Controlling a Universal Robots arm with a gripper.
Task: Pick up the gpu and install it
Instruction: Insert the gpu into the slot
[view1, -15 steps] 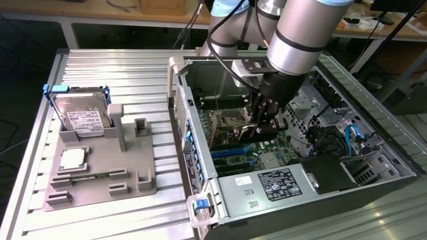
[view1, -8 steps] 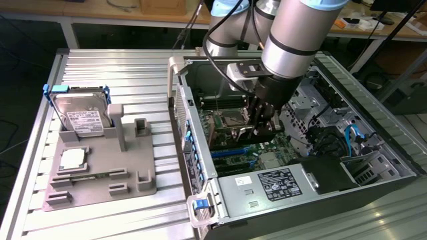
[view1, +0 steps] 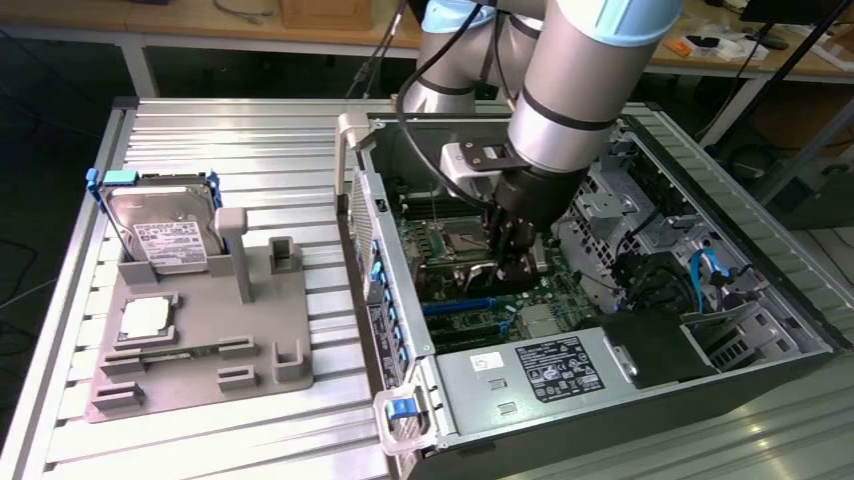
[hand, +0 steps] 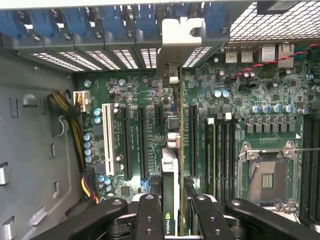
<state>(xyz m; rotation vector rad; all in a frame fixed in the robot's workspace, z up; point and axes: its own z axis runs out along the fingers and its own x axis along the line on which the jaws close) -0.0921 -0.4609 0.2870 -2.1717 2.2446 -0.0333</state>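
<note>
Black end effector (hand: 172, 207) fingers grip the gpu (hand: 173, 150), a thin dark circuit card held edge-on over the green motherboard (hand: 135, 90) inside the open grey computer case (view1: 358, 200). The card's silver bracket (hand: 181, 37) lies at the rear slot openings. Installation is in hand, I judge, and seating calls for a square, straight press. Beyond, on the ribbed metal counter (view1: 240, 130), a grey moulded tray (view1: 267, 350) holds a blue-framed silver hard drive (view1: 167, 235) and a square silver chip (view1: 144, 318).

The gpu (hand: 171, 170) looked like matt circuit board; the bracket (hand: 177, 42) at its 12 o'clock was bright bare metal. The gripper (hand: 175, 200) was matt black. The table (view1: 214, 130) was ribbed, brushed aluminium. The fixture (view1: 200, 360), at 9 o'clock of the case (view1: 767, 270), was dull grey plastic.
</note>
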